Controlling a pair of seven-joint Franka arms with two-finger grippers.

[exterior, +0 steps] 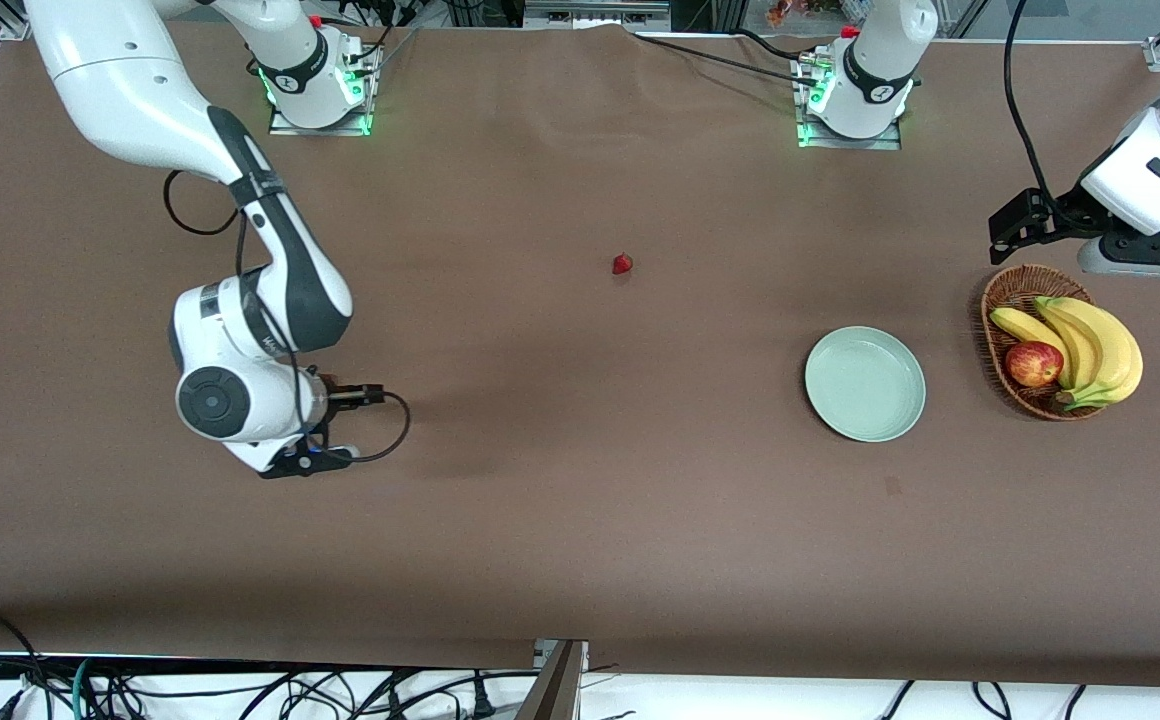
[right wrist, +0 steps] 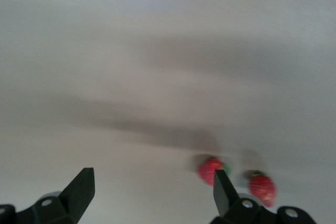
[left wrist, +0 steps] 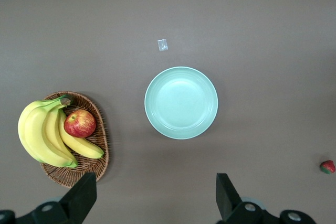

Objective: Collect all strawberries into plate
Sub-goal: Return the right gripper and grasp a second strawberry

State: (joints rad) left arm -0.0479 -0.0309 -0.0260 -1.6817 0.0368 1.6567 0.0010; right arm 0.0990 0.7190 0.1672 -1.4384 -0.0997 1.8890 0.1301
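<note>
1. Strawberries: one (exterior: 622, 264) lies mid-counter, well apart from the plate (exterior: 865, 384); two more (right wrist: 210, 169) (right wrist: 261, 188) lie close by the right hand's fingers.
2. Right hand (right wrist: 152, 190) hangs low over the counter (exterior: 580, 520), fingers wide, holding nothing.
3. Left hand (left wrist: 156, 198) waits high above the plate, fingers wide, beside the basket (exterior: 1010, 290).

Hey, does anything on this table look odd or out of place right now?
Nothing is spilled or damaged. One oddity: a tiny pale scrap lies on the brown table beside the empty plate. The strawberries lie loose, not yet collected.
</note>
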